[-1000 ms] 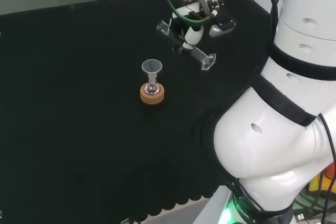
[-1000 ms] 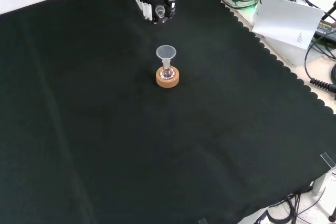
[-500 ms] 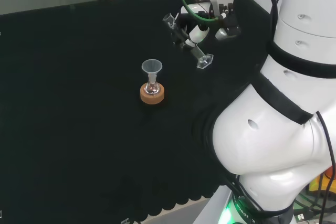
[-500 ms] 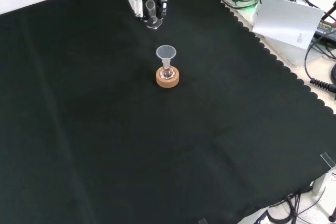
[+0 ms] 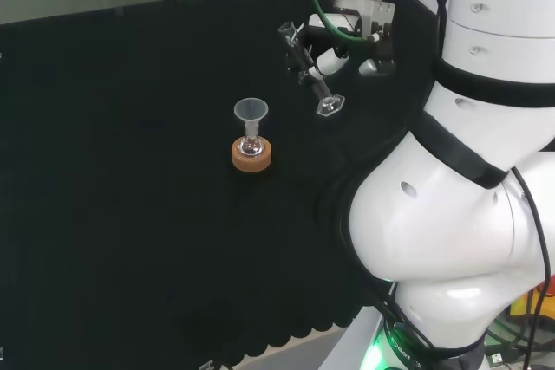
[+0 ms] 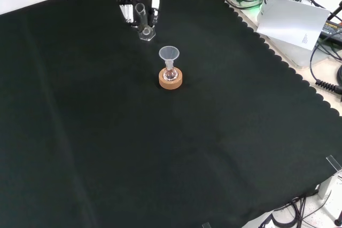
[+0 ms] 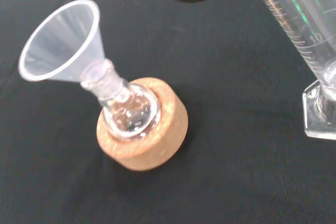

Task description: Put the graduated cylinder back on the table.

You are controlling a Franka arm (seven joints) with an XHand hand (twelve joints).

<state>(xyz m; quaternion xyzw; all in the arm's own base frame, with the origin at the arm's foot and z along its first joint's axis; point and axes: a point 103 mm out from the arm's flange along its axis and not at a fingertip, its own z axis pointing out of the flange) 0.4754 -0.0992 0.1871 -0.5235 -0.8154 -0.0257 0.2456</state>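
Note:
The hand (image 5: 334, 51) (image 6: 136, 1) is shut on a clear graduated cylinder (image 5: 310, 75) (image 6: 142, 21). The cylinder leans clearly from upright, mouth up and hexagonal foot (image 5: 329, 106) (image 6: 146, 34) low over the black cloth. Whether the foot touches the cloth I cannot tell. In the wrist view the cylinder's marked tube (image 7: 299, 19) and foot (image 7: 320, 114) stand close beside the flask. In the front view the cylinder is just beyond and left of the funnel.
A small round flask (image 5: 251, 142) (image 6: 170, 74) (image 7: 126, 116) with a clear funnel (image 5: 251, 112) (image 6: 169, 54) (image 7: 60, 43) in its neck sits on a cork ring (image 5: 251, 156) (image 6: 170, 80) (image 7: 149, 145). The arm's white links (image 5: 460, 171) stand at the head view's right. Cables and paper (image 6: 294, 22) lie off the cloth.
The hand has turned the cylinder a little closer to upright and carried it lower, leftward in the front view.

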